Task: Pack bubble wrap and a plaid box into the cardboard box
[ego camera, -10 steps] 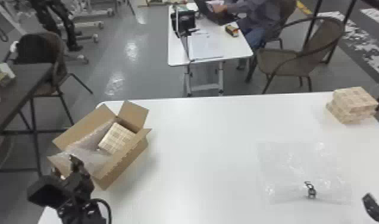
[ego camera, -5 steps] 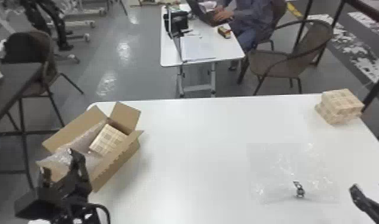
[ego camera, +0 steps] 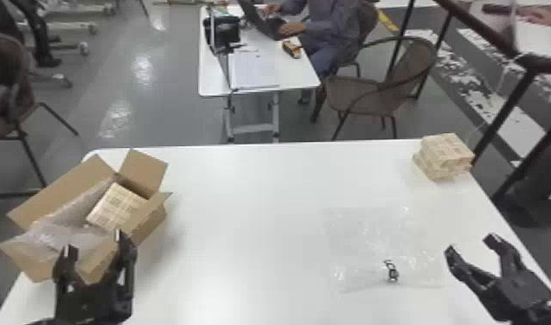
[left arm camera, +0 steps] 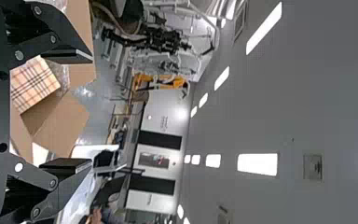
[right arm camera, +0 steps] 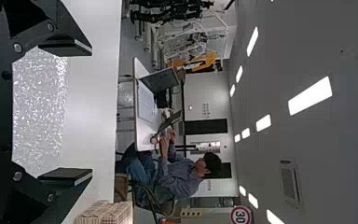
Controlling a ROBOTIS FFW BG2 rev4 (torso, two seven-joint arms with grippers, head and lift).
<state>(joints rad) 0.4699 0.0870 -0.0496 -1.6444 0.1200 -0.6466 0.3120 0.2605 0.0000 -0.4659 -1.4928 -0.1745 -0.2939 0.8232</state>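
Plaid box (ego camera: 116, 205) and bubble wrap (ego camera: 66, 237) already lie inside the cardboard box (ego camera: 66, 192) at left, so the packing seems finished and maybe only moving away remains for the left fingers (ego camera: 126, 257) and right fingers (ego camera: 463, 268), both partly open and holding nothing.

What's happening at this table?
Packing, partly done. The open brown cardboard box holds one tan plaid box and some clear bubble wrap. The robot's left hand is open and empty at its near side. The right hand, also open and empty, is beside a clear bubble wrap sheet lying on the white table. More tan plaid boxes are stacked at the far right corner.
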